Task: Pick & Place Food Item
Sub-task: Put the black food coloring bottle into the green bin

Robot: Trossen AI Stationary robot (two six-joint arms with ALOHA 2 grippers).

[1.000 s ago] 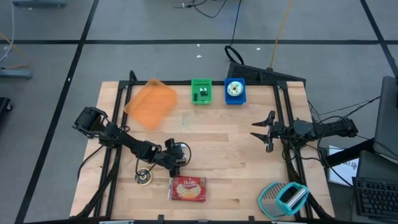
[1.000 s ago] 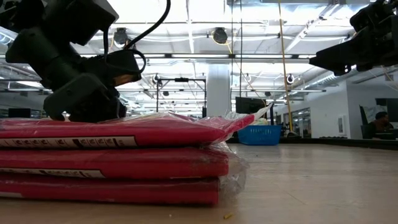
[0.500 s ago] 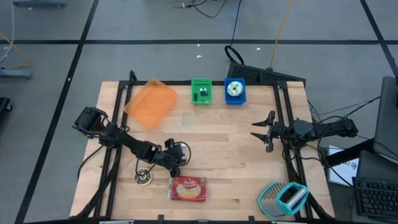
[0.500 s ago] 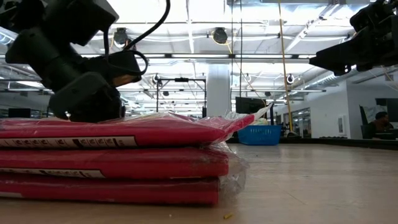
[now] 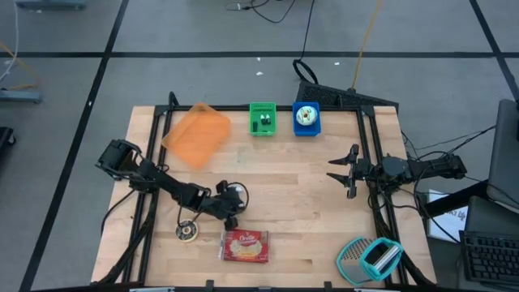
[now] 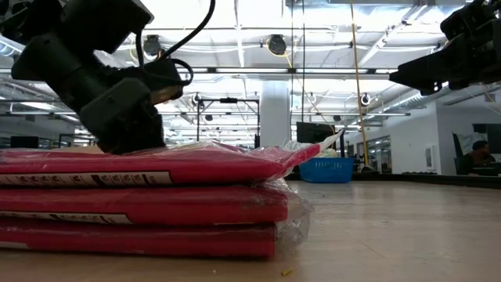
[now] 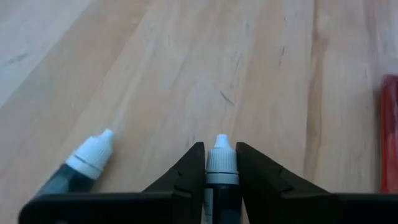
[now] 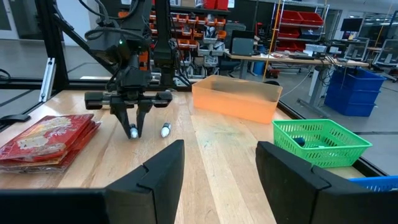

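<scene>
The food item, a flat red packet [image 5: 245, 246] in clear wrap, lies flat near the table's front edge and fills the low view [image 6: 141, 200]. My left gripper [image 5: 231, 217] stands just behind it, slanting down, shut on a small dark dropper bottle [image 7: 219, 171] with a white cap. A second bottle of the same kind [image 7: 84, 163] lies on the wood beside it. My right gripper [image 5: 340, 172] hangs open at the table's right side, above the wood and far from the packet. My left gripper pinches the dropper bottle by its white cap [image 7: 219, 163], between its two fingers [image 7: 189, 171]. The fingers slant down from the table's left and lie along the bottle. Only the tip of the cap pokes out past the fingertips [image 8: 132, 131] toward the wood.
At the back of the table stand an orange tray [image 5: 197, 134], a green basket [image 5: 262, 118] and a blue box [image 5: 306, 118]. A small round object [image 5: 187, 231] lies left of the packet. A teal and white tool [image 5: 369, 258] sits at the front right corner.
My left gripper has tipped a little at the wrist without leaving its place behind the red packet. The packet has not moved.
</scene>
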